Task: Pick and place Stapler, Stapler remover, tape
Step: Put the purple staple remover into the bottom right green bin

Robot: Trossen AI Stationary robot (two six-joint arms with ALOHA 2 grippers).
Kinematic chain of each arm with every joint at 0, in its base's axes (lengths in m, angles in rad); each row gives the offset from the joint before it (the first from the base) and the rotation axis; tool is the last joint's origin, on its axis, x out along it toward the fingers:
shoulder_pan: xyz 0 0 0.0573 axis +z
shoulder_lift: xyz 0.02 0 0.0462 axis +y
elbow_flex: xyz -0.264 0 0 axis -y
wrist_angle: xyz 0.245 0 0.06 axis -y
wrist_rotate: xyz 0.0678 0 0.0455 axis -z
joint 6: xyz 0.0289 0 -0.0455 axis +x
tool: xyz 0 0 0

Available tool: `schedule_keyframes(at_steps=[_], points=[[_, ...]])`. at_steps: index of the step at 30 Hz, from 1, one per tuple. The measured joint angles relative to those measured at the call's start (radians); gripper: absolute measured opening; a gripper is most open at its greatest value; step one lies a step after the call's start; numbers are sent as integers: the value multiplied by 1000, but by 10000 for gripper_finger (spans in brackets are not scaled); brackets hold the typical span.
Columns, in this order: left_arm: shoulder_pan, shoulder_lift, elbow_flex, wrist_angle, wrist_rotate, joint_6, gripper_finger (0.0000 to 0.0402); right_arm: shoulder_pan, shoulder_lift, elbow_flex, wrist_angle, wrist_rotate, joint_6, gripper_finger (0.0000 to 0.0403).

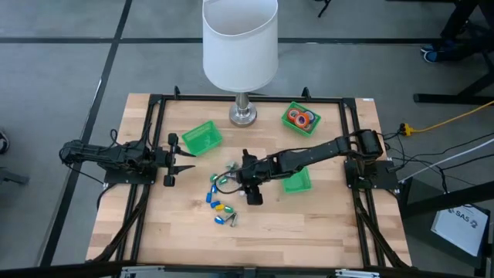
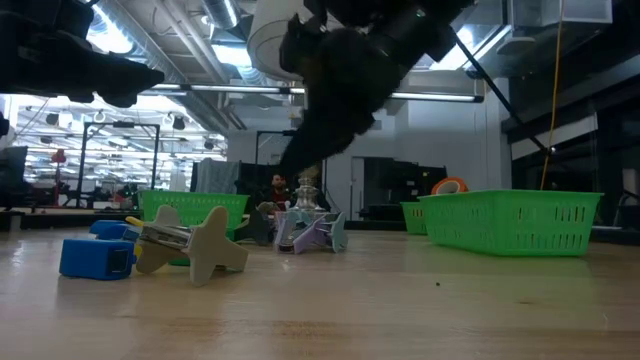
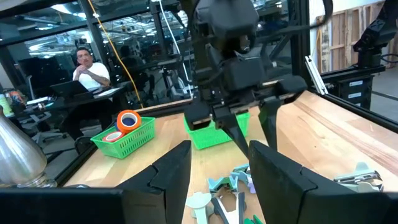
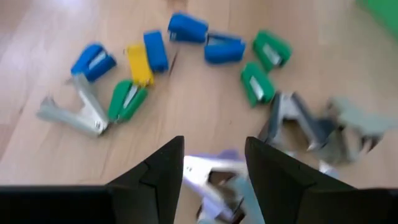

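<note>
Wooden table (image 1: 324, 224) — right gripper (image 1: 245, 188) hovers, jaws apart, over staple removers (image 4: 311, 127).

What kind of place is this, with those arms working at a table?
Probably a robotics lab or workshop. A wooden table stands in a black metal frame carrying two dark robot arms; beyond it a person sits at a desk, among shelving under industrial ceiling lights.

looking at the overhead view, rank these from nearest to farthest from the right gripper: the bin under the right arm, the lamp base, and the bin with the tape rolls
From the right gripper:
1. Green bin under the right arm, just beside it.
2. Lamp base, at the table's far edge.
3. Bin with tape rolls, far right corner.
</note>
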Motion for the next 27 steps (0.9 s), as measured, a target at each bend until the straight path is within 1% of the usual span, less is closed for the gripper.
schedule_keyframes(at_steps=[7, 27], points=[[0, 0, 0, 0, 0, 0, 157, 6, 0, -53, 7, 1, 77, 176], [0, 0, 0, 0, 0, 0, 157, 26, 0, -64, 11, 3, 69, 176]])
